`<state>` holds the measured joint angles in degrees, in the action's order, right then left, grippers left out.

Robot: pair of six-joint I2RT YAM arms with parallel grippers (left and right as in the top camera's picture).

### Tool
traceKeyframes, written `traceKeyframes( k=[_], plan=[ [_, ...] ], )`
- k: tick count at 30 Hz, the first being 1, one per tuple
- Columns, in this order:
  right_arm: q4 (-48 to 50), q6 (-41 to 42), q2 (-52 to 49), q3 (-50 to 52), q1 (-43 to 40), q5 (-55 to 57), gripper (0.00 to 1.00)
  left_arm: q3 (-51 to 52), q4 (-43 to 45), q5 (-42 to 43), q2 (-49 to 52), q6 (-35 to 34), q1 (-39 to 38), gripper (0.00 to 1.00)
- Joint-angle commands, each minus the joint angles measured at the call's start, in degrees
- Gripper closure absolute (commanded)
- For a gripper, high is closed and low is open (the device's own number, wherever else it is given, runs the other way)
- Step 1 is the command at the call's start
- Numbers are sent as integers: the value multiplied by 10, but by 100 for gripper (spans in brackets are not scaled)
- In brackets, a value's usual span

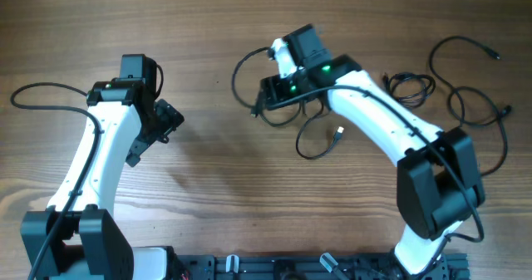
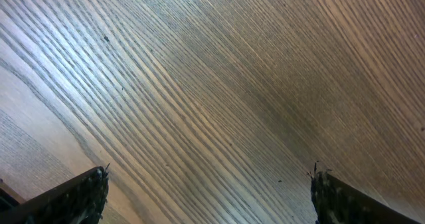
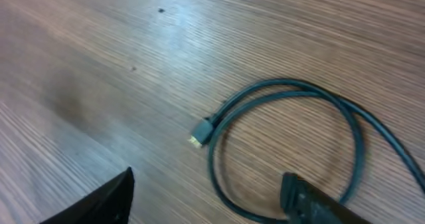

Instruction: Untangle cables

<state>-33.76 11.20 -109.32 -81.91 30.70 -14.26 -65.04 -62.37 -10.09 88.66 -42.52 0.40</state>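
Observation:
Several thin black cables lie on the wooden table. One cable loop [image 1: 241,79] curls just left of my right gripper [image 1: 268,93]. Another cable [image 1: 316,143] with a pale plug end lies under the right arm. A small coiled bundle [image 1: 411,85] and a long loose strand [image 1: 474,97] lie at the far right. In the right wrist view a cable loop [image 3: 299,91] with a plug tip [image 3: 198,139] lies ahead of my right gripper [image 3: 209,204], whose jaws are open and hold nothing. My left gripper [image 2: 209,197] [image 1: 166,118] hangs open over bare wood, far from every cable.
The wooden table [image 1: 208,172] stretches between the two arms. A thicker black wire [image 1: 41,93] fixed to the left arm loops out at the far left. The arm bases stand at the front edge.

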Motion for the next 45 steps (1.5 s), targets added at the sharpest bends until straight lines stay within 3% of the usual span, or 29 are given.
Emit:
traceKeyframes(
  k=[1,7,16,17,19,21,27,32,34,40,45],
  plan=[
    [11,59,-7,-9,33,72,34,4,0,-11,2,1,2,0],
    [34,216,-67,-9,80,185,41,4,0,-11,2,1,2,0],
    [75,247,-157,-9,99,190,43,4,0,-11,2,1,2,0],
    [70,241,-160,-9,99,190,46,4,0,-11,2,1,2,0],
    [46,215,-159,-9,99,190,65,4,0,-11,2,1,2,0],
    [8,202,-155,-9,99,190,69,4,0,-11,2,1,2,0],
    [-65,149,-155,-9,98,190,70,4,0,-11,2,1,2,0],
    [-30,136,-155,-9,99,190,49,4,0,-11,2,1,2,0],
    [-5,136,-155,-9,98,191,46,4,0,-11,2,1,2,0],
    [42,181,-156,-9,98,224,47,4,0,-11,2,1,2,0],
    [39,195,-165,-9,98,246,63,4,0,-11,2,1,2,0]
  ],
)
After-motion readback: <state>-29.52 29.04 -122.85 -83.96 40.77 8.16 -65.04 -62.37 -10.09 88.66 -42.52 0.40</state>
